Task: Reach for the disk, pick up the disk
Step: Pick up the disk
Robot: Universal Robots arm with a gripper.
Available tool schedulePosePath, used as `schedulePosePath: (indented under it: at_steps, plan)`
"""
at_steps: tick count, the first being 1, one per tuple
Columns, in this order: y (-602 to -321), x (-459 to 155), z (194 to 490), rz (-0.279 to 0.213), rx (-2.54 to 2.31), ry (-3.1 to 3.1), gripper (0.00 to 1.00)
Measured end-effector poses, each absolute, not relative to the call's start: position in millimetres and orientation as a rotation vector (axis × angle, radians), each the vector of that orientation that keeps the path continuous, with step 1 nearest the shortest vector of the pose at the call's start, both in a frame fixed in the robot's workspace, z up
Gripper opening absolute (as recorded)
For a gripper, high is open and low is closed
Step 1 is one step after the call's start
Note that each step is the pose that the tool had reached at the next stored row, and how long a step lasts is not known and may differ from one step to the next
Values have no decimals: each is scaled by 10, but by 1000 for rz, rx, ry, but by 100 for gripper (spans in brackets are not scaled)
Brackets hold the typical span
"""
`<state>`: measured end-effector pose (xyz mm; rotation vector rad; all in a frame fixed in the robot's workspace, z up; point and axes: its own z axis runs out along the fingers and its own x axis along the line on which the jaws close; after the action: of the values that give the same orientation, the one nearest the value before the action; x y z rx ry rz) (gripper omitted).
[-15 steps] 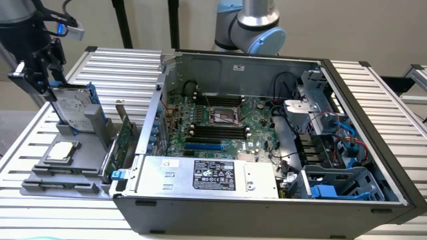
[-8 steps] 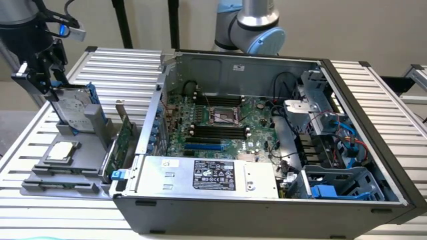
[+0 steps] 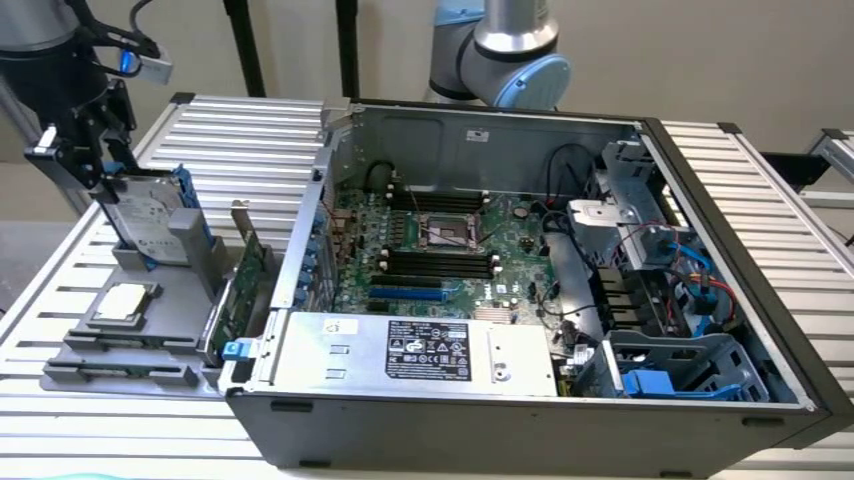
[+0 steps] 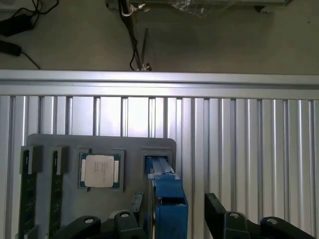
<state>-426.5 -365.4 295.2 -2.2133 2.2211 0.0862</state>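
In the exterior view, 1 disk is seen upright in the grey holder on the counter, beside 1 open computer case, with the gripper at its top. In the wrist view, the gripper is shown spread, straddling the disk unclamped; 1 chip and 2 memory sticks are seen in the holder.

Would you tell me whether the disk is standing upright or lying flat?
Upright: the disk stands on edge in the grey holder.
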Motion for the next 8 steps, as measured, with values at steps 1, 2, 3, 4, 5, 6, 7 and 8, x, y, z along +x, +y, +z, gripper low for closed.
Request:
schedulePosePath:
  at_steps: [1,2,3,4,5,6,7,8]
  plan:
    - [-3654,-4265,2950,86,-2213,2221,60]
    - [-3653,-4266,2948,86,-2213,2221,60]
    - [-3653,-4266,2946,86,-2213,2221,60]
    - [-3653,-4266,2945,86,-2213,2221,60]
    - [-3653,-4266,2943,86,-2213,2221,60]
    - [-3652,-4265,2942,86,-2213,2221,58]
    - [-3652,-4265,2940,86,-2213,2221,58]
    - [-3652,-4265,2939,86,-2213,2221,51]
